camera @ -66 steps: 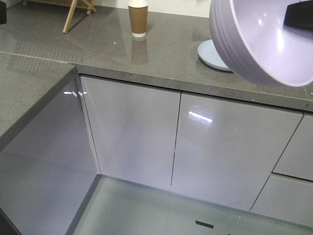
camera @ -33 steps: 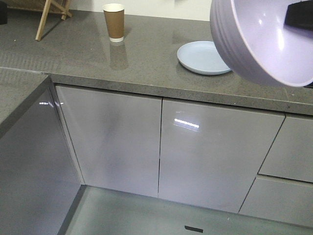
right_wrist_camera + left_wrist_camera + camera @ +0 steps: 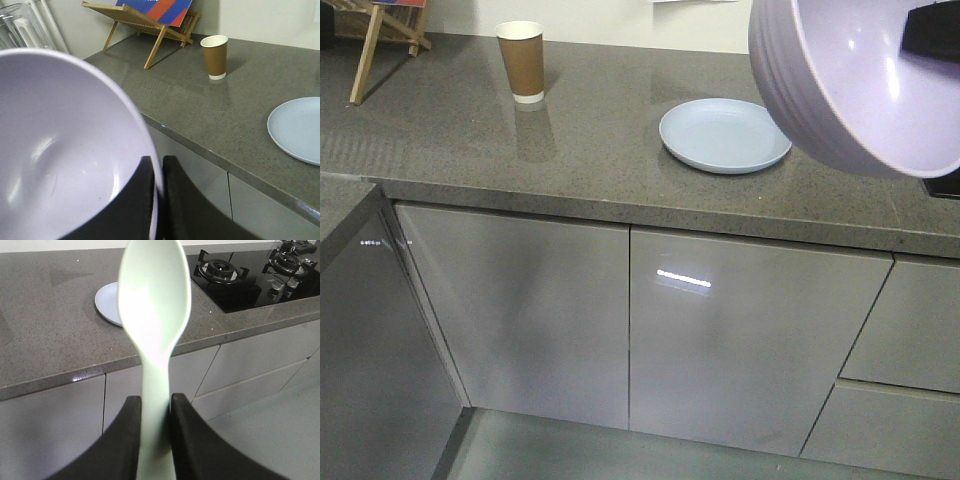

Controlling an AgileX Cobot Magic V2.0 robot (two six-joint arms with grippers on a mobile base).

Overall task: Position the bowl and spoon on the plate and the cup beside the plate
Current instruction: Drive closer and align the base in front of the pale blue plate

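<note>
The right claw (image 3: 159, 200) pinches the rim of the small lavender plastic bowl (image 3: 60, 150). The left claw (image 3: 156, 432) clamps the mint-green plastic spoon (image 3: 155, 300) by its handle. Both look light, stiff and slippery.

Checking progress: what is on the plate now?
Nothing: the plate is bare where visible. The bowl covers its right edge in the front view, and the spoon hides most of it in the left wrist view.
</note>
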